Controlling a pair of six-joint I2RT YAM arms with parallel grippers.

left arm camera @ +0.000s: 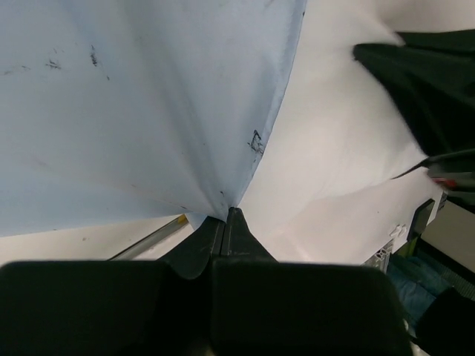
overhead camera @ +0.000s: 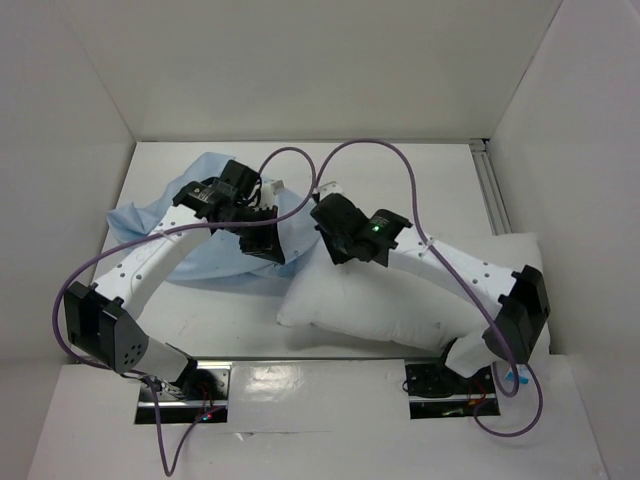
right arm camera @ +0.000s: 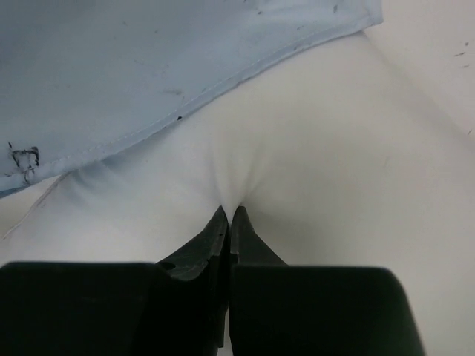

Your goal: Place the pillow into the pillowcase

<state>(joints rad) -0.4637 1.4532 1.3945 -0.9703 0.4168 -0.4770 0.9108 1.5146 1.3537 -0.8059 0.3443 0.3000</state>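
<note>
- The white panel walls (overhead camera: 300, 60) box in the workspace on three sides, plain and matt, and meet the floor of the cell at the far edge.
- The white flat table (overhead camera: 230, 320) is smooth. A silver slotted metal rail (overhead camera: 492, 195) runs along its far right side.
- The plump white rectangular pillow (overhead camera: 380, 300) lies on the table's right half, in front of the right arm's base. Its far left corner reaches up against the pillowcase.
- The thin, wrinkled light blue fabric pillowcase (overhead camera: 140, 215) lies bunched on the far left of the table. Its edge overlaps the pillow's corner.
- The two white-and-black arms reach inward from the near edge and meet over that overlap.
- Purple cables (overhead camera: 370, 145) loop above both arms.
- The left gripper (left arm camera: 225, 215) is clenched on the pillowcase. In the left wrist view the blue cloth fans out from the pinched tips.
- The right gripper (right arm camera: 226, 211) is clamped onto the pillow (right arm camera: 334, 163). White fabric puckers into its closed tips just below the blue hem.
- A green light (overhead camera: 376, 227) glows on the right wrist.
- A small blue tab (overhead camera: 517, 378) shows by the right arm's base. It is too small to read, and I cannot tell whether it belongs to the pillow.
- A small dark inked mark (left arm camera: 256, 141) sits by the pillowcase hem, and it is not legible. Fine dark specks dot the blue cloth.
</note>
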